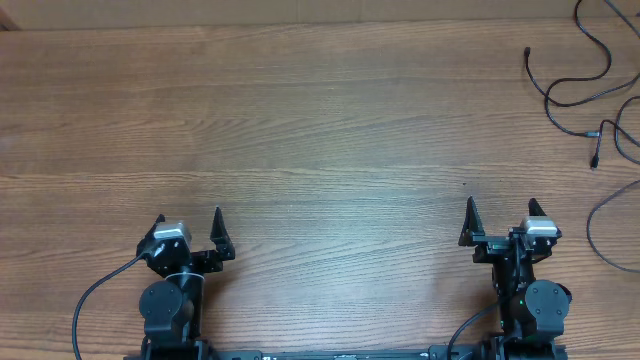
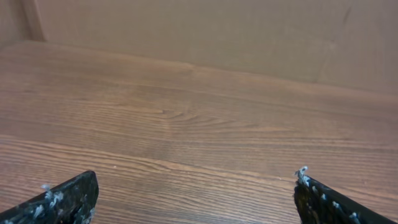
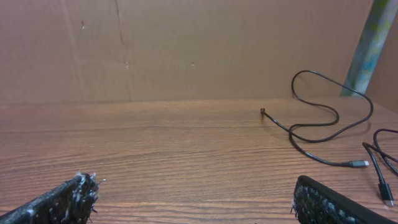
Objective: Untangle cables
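Observation:
The cables (image 1: pixel 529 62) are thin black cords lying in loose strands at the table's far right, with another strand (image 1: pixel 588 228) curving in from the right edge. In the right wrist view one cord (image 3: pixel 277 121) loops ahead to the right, and a second cord with a small plug (image 3: pixel 387 200) lies at the right edge. My left gripper (image 1: pixel 189 218) is open and empty near the front left, far from the cables; it also shows in the left wrist view (image 2: pixel 196 186). My right gripper (image 1: pixel 503 210) (image 3: pixel 196 193) is open and empty, short of the cables.
The wooden table (image 1: pixel 320 120) fills the overhead view. A brown cardboard wall (image 3: pixel 186 50) stands along its far edge. A pale upright post (image 3: pixel 367 43) stands at the far right corner.

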Available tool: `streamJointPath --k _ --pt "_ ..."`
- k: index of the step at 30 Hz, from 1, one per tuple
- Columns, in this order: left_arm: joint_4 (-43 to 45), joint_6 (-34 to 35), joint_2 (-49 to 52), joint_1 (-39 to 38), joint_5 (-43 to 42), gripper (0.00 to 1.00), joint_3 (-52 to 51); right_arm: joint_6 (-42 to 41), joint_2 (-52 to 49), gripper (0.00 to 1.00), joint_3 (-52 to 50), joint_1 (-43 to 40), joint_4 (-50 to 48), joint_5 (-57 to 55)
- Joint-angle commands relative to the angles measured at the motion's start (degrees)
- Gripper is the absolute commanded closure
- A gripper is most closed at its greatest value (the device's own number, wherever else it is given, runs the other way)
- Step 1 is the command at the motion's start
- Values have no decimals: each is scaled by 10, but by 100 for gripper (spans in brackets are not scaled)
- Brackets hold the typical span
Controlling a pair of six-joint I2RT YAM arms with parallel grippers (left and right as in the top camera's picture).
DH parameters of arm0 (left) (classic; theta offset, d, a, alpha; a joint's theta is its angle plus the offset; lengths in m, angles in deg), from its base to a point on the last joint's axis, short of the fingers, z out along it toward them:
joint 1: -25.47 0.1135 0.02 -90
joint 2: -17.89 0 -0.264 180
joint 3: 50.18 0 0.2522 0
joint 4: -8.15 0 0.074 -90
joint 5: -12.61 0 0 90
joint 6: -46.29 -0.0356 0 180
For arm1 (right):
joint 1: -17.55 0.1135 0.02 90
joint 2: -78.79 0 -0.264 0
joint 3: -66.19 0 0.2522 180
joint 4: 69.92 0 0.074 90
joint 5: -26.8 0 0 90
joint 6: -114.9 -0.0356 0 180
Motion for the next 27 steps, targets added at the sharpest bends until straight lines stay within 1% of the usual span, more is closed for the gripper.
streamJointPath --k 1,4,8,9,27 --pt "1 16 -8 3 23 0 -2 2 1 0 -6 0 -4 3" --pt "1 0 -8 3 22 0 -2 2 1 0 -6 0 -3 3" --pt "-2 -66 -8 3 -19 0 -2 2 1 0 -6 0 -4 3" --pt "-3 -73 -8 3 -22 0 -2 2 1 0 -6 0 -4 3" --pt "-3 -72 -7 3 -31 0 -2 2 1 0 -6 0 -4 3"
